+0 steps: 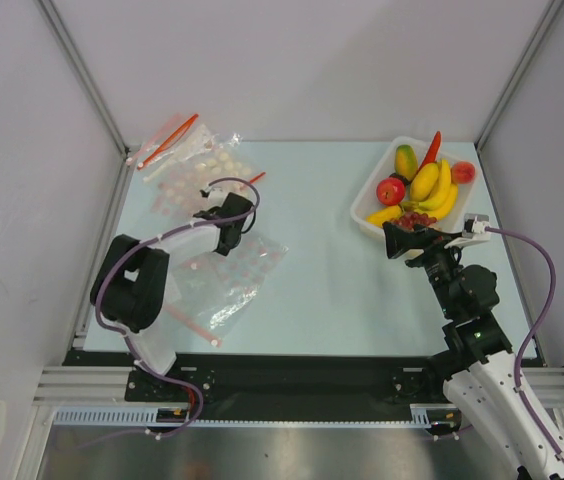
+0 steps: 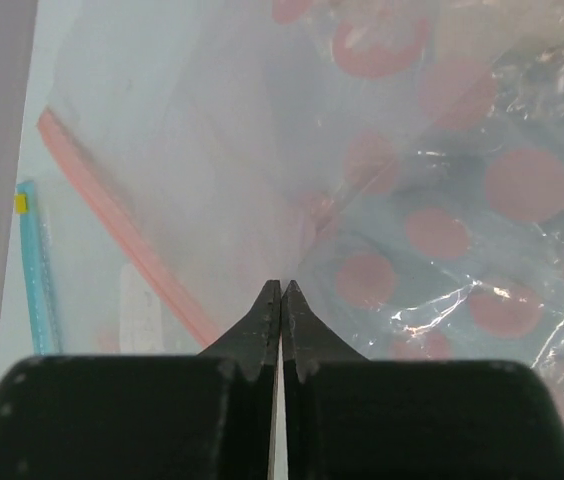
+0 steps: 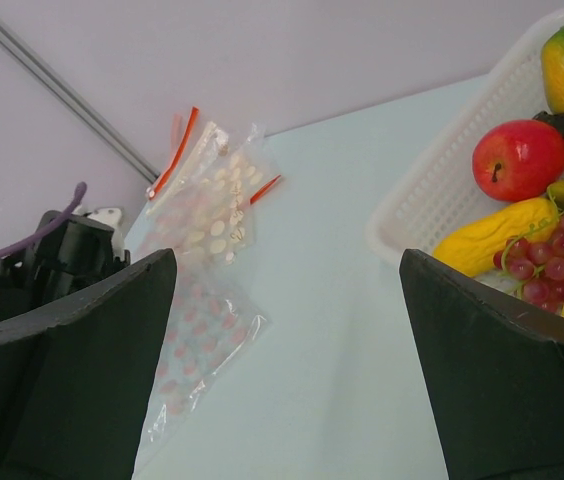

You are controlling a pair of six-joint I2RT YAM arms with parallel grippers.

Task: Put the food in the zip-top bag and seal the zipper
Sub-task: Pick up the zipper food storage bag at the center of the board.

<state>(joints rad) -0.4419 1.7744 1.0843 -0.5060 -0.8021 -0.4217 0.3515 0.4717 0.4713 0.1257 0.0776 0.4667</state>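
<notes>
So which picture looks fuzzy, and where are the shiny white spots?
Left wrist view: the pink dots at the top are blurry, and white glare streaks sit on the crinkly pink-dotted bag beside the shut left tool. Right wrist view: the open right tool up close looks soft; the red apple has a small shine. Top view: sharp, evenly lit.
</notes>
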